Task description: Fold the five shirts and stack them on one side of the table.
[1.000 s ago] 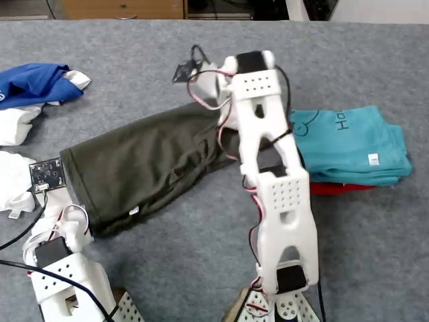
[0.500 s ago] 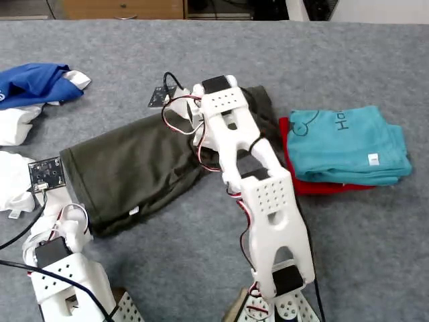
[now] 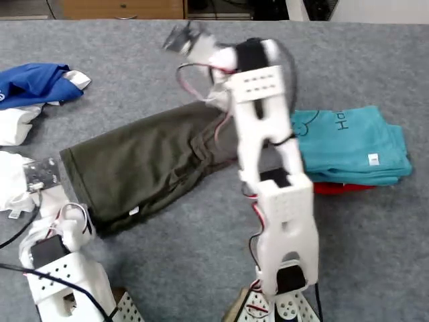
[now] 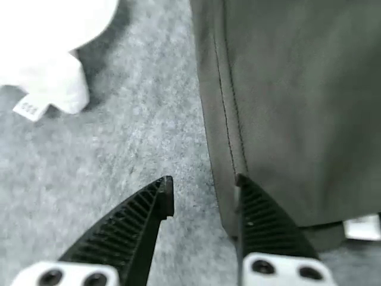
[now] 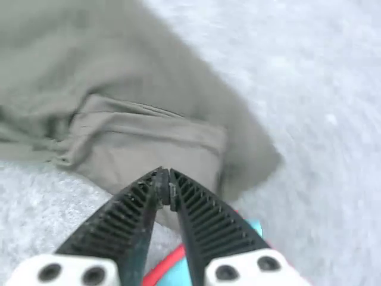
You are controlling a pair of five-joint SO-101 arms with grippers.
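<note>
An olive shirt (image 3: 147, 161) lies stretched across the middle of the table, its right end bunched under my right arm (image 3: 268, 134). In the right wrist view my right gripper (image 5: 165, 182) hangs shut above that folded end (image 5: 149, 143), with no cloth between its fingers. My left gripper (image 4: 202, 190) is open low over the shirt's lower-left hem (image 4: 229, 149), one finger over the cloth and the other over bare table. A teal folded shirt (image 3: 352, 144) rests on a red one (image 3: 342, 188) at the right. A blue shirt (image 3: 37, 80) and white shirts (image 3: 13, 124) lie crumpled at the left.
The left arm's base (image 3: 64, 275) stands at the front left, near another white shirt (image 3: 12, 181) whose cloth and tag (image 4: 53, 71) lie close to my left gripper. Grey table (image 3: 375, 255) stretches open at the front right and the back.
My right arm swung left over the olive shirt, then back right and up, ending raised over the shirt's right end. The left arm shifted slightly.
</note>
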